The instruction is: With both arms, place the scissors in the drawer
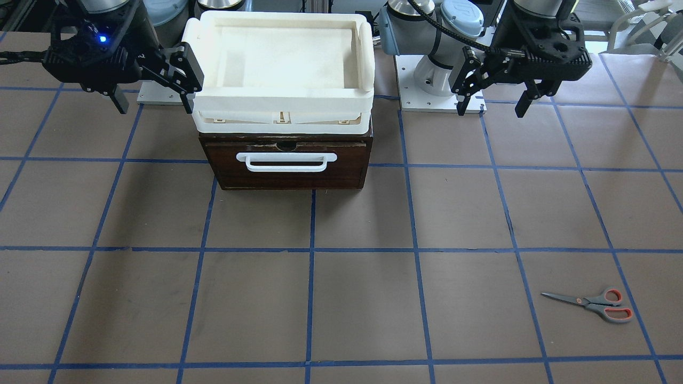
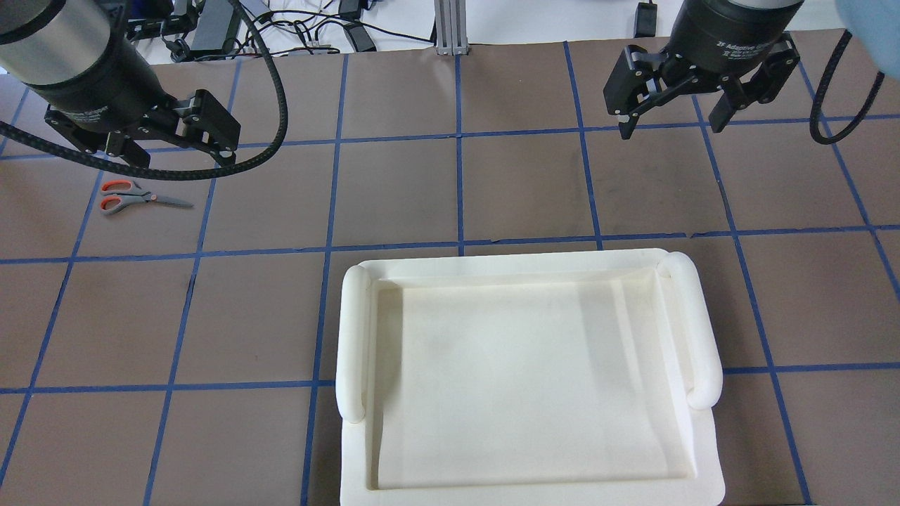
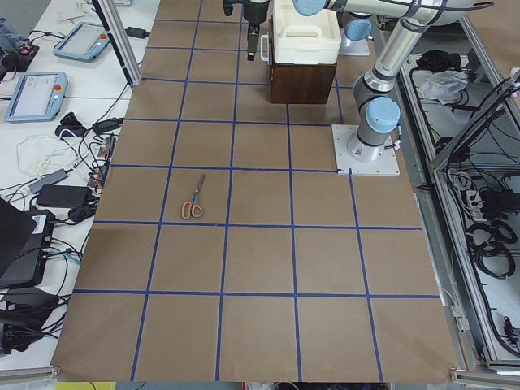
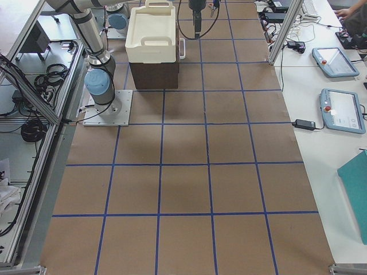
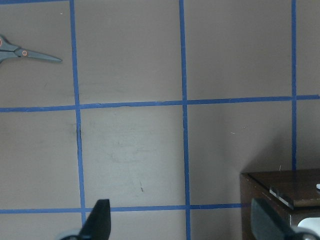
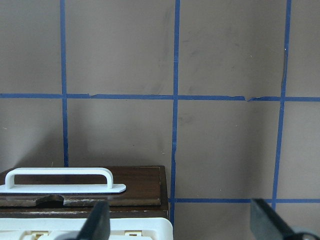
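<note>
The scissors (image 1: 592, 304) lie flat on the brown table, grey handles with orange-red loops; they also show in the overhead view (image 2: 133, 199) and the left wrist view (image 5: 25, 52). The dark brown drawer (image 1: 291, 170) is shut, with its white bar handle (image 1: 286, 161) facing away from the robot. My left gripper (image 1: 491, 109) hangs open and empty above the table, beside the drawer and well short of the scissors. My right gripper (image 1: 155, 109) is open and empty on the drawer's other side. The drawer's front shows in the right wrist view (image 6: 85, 187).
A cream-white plastic tray (image 1: 368, 64) sits on top of the drawer's box and hides it in the overhead view (image 2: 355, 337). Blue tape lines grid the brown table. Tablets and cables lie on the side benches (image 3: 36, 93).
</note>
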